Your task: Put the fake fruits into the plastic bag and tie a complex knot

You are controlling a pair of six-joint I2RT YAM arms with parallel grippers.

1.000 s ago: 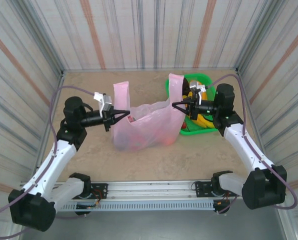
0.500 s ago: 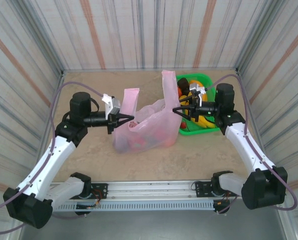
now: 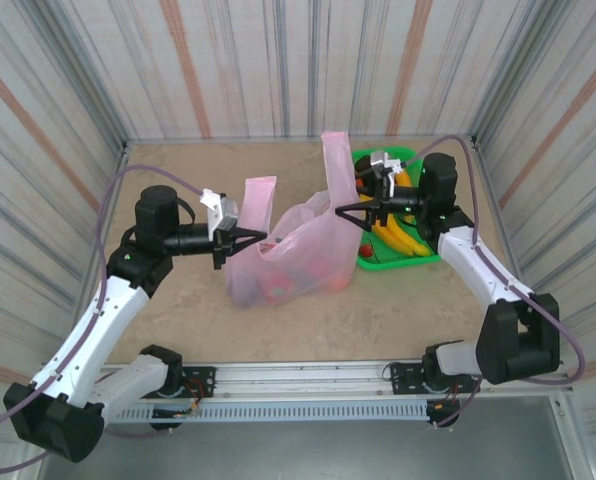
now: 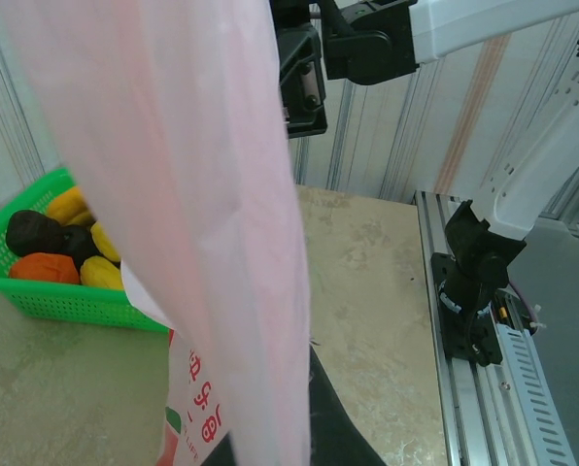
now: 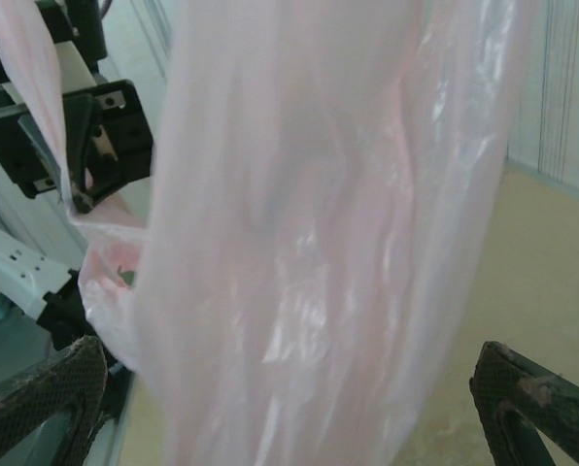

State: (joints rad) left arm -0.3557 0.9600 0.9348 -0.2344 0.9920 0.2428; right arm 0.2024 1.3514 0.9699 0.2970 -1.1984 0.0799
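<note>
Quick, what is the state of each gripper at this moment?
Left gripper: closed on a handle strip of the plastic bag.
Right gripper: open, with bag film between its fingers.

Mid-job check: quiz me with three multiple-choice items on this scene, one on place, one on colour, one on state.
1. The tray sits: A) at the near edge B) beside the right gripper C) in the far left corner.
2. The bag is: A) pink B) blue C) black.
3. The handles are: A) knotted together B) cut off C) apart, untied.
Answers: 1 B, the top view has the tray right by that gripper. 2 A, it reads pink in all three views. 3 C, one rises from the left gripper, the other stands by the right gripper, not joined.
</note>
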